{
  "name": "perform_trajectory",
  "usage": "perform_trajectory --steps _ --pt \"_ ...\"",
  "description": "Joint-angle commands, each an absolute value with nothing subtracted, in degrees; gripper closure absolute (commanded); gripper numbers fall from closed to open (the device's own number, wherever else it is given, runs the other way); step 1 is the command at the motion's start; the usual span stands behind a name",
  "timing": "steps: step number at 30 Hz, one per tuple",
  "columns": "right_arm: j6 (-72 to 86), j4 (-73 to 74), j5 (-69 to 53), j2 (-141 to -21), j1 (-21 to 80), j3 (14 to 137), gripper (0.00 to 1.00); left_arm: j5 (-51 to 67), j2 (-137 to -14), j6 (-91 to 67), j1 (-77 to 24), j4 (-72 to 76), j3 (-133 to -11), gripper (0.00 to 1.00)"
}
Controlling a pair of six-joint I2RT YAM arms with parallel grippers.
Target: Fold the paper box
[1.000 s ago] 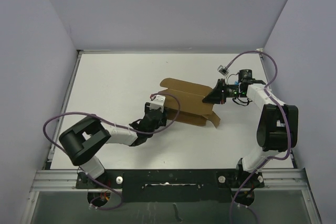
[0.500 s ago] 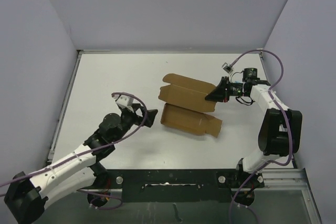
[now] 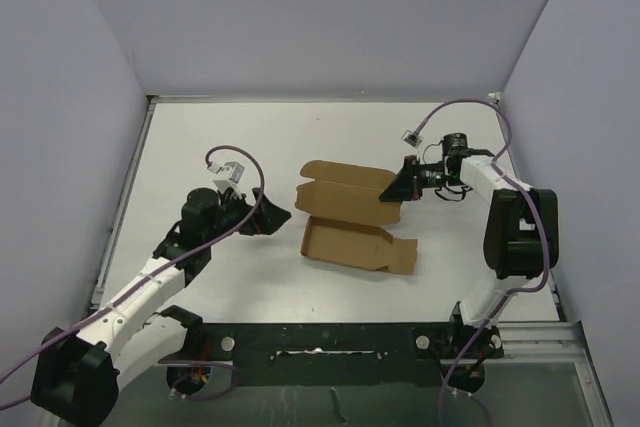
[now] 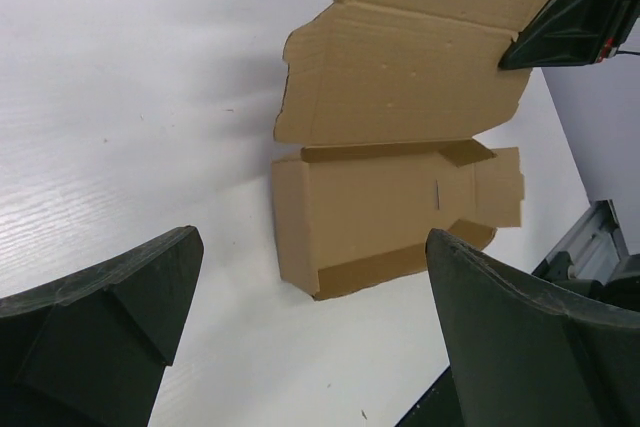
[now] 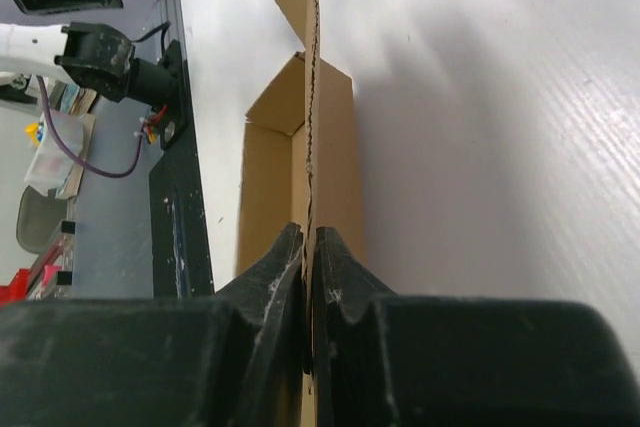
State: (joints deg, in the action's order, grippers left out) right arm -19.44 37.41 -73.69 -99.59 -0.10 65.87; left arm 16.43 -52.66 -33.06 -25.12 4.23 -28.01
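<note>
Left claw point(image 3: 270, 215) now wide open, pulled back left off the paper box point(image 3: 345, 242), right claw point(image 3: 398, 188) still pinching its raised lid flap, box base flat on surface point(image 3: 220, 137)

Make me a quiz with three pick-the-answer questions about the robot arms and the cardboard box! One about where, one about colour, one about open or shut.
1. Where is the left gripper?
A) inside the paper box
B) beside the box, apart from it
C) pressing on its lid

2. What colour is the paper box?
A) blue
B) brown
C) white

3. What is the right gripper doing?
A) standing wide open
B) shut on nothing
C) shut on the box's flap

Answers:
1 B: a gap shows between the open left gripper and the box.
2 B: it is plain brown cardboard all over.
3 C: the right wrist view shows it pinching the flap's edge.
</note>
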Motion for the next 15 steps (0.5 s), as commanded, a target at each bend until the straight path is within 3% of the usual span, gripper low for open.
perform_trajectory --steps 1,15 --pt "-23.71 41.95 -71.89 -100.32 1.73 69.55 1.00 24.98 -54.27 -35.40 -21.99 5.61 -31.95 0.05" --pt "-32.47 48.20 -71.96 -102.62 6.71 73.82 0.99 27.42 -59.63 -38.05 -18.10 9.73 -33.95 0.07"
